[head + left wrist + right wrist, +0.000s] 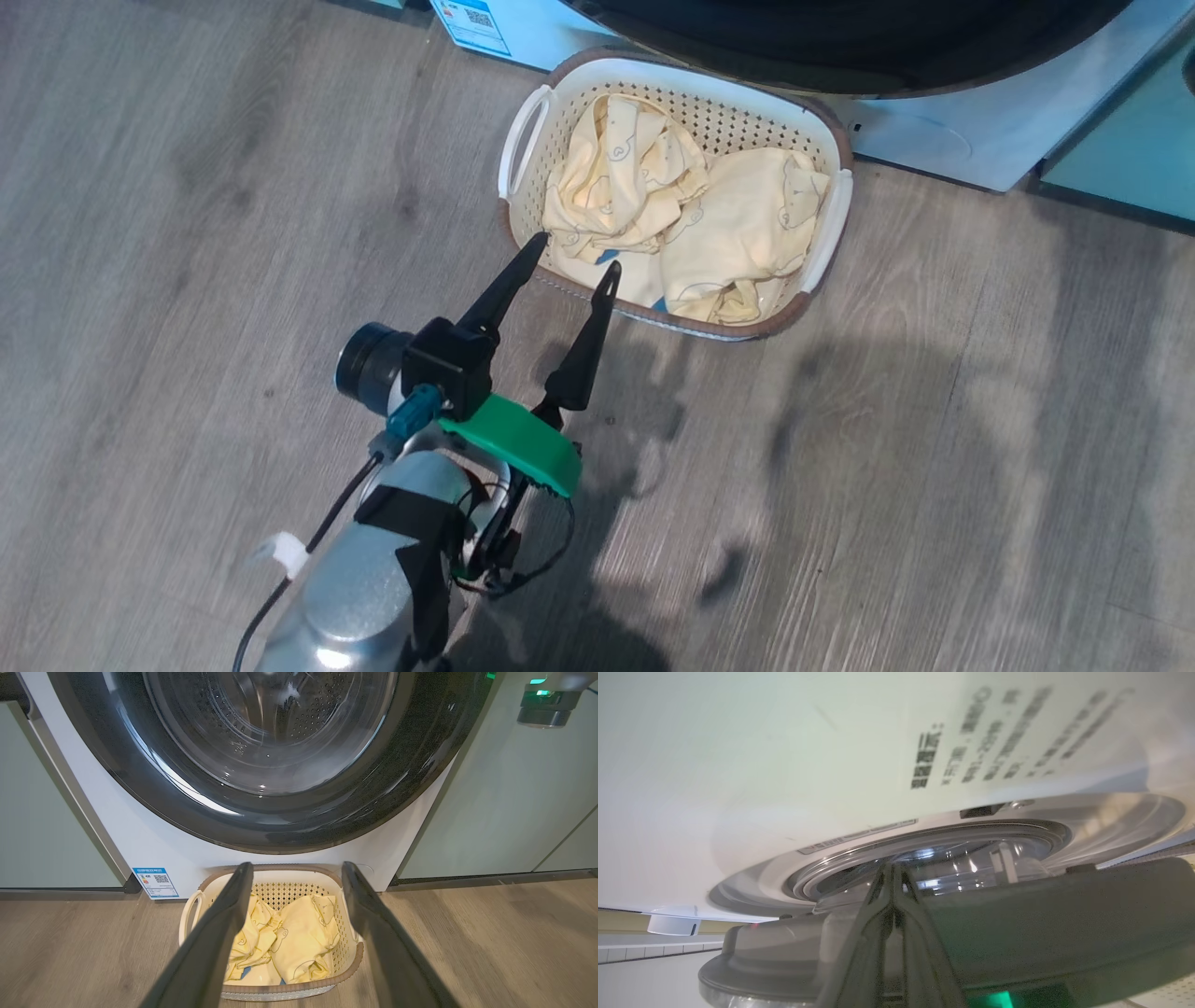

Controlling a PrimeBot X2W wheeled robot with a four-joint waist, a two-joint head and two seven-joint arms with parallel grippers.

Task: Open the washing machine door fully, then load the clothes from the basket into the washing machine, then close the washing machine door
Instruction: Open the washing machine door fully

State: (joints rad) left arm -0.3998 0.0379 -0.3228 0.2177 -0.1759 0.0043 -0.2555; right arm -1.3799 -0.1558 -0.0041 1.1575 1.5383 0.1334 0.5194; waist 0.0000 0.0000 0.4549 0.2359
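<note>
The cream basket (728,117) (280,990) stands on the floor right before the white washing machine (952,131) (154,844) (784,765). Pale yellow clothes (672,215) (299,938) lie crumpled in it. My left gripper (577,254) (297,868) is open, with nothing between its fingers, and its tips hover over the basket's near rim. Above the basket hangs the glossy black washing machine door (840,37) (327,821) (1064,914). It stands ajar from the machine's front. My right gripper (893,870) is shut, its tips in the gap behind the door's rim, by the glass bowl.
Pale-green cabinets (42,812) (514,802) (1130,159) flank the machine. A blue label sticker (471,23) (155,883) sits low on its front. Part of my right arm (544,704) with a green light shows beside the door. Wooden floor (934,467) spreads around the basket.
</note>
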